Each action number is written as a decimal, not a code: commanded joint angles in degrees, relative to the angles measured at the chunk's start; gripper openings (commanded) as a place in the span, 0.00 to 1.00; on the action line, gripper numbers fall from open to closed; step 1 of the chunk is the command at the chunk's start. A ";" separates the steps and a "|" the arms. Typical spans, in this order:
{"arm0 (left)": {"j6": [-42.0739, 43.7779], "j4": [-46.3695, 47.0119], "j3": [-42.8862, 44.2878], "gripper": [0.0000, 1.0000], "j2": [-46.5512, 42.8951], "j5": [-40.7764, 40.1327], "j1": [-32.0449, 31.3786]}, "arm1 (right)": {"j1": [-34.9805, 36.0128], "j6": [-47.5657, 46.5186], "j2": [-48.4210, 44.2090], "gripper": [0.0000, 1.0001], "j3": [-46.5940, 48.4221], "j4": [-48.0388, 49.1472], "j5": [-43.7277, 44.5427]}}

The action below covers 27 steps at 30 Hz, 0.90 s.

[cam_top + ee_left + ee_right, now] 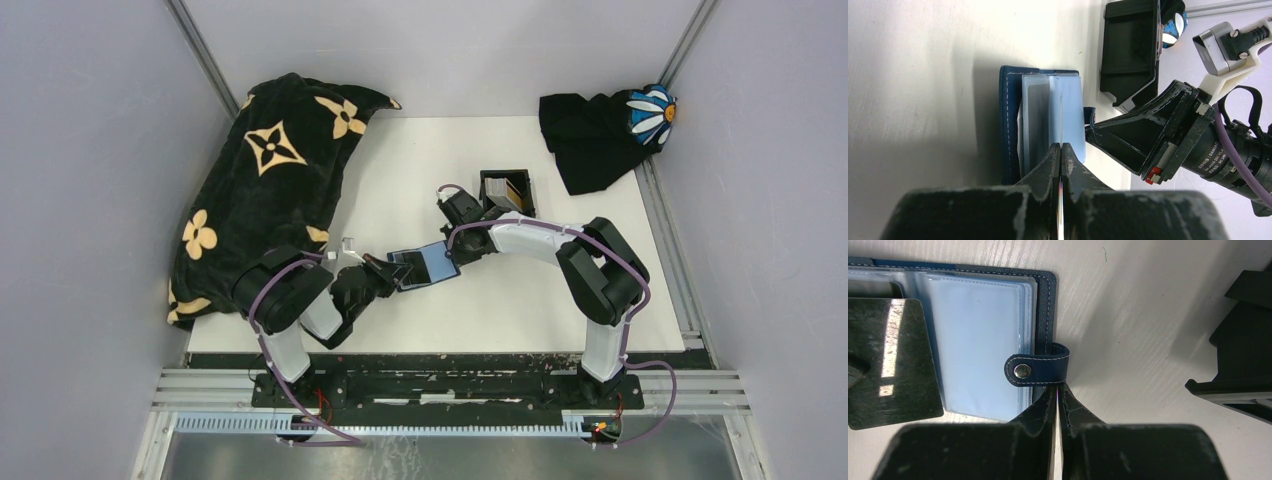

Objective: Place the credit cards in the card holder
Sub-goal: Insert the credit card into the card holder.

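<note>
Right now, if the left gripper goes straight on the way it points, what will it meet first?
Probably the open wallet: the left gripper, holding a card, points straight into it.

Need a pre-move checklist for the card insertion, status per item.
1. Left end effector shut on the thin plastic card, seen edge-on: ok.
2. Right end effector shut on the snap tab of the dark navy-blue folding card holder: ok.
3. Card holder lies open, clear light-blue sleeves exposed: ok.
4. Card edge lined up with a sleeve mouth: cannot tell.
5. Black rectangular plastic tray apart from the card holder: ok.
</note>
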 commanded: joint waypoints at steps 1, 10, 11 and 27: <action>-1.21 -0.95 -0.10 0.03 -2.28 -0.98 -0.04 | 0.47 0.32 0.10 0.08 -0.09 1.33 -0.25; -0.63 -3.37 -0.03 0.03 -3.74 -2.31 -0.39 | 0.56 0.03 -0.34 0.08 0.08 0.96 -0.07; -0.56 -3.68 -0.01 0.03 -3.93 -2.48 -0.47 | 0.57 -0.03 -0.34 0.08 0.12 0.89 -0.02; -0.63 -4.35 1.27 0.03 -3.05 -3.34 -1.00 | 0.58 -0.28 -0.49 0.08 -0.33 0.79 -0.16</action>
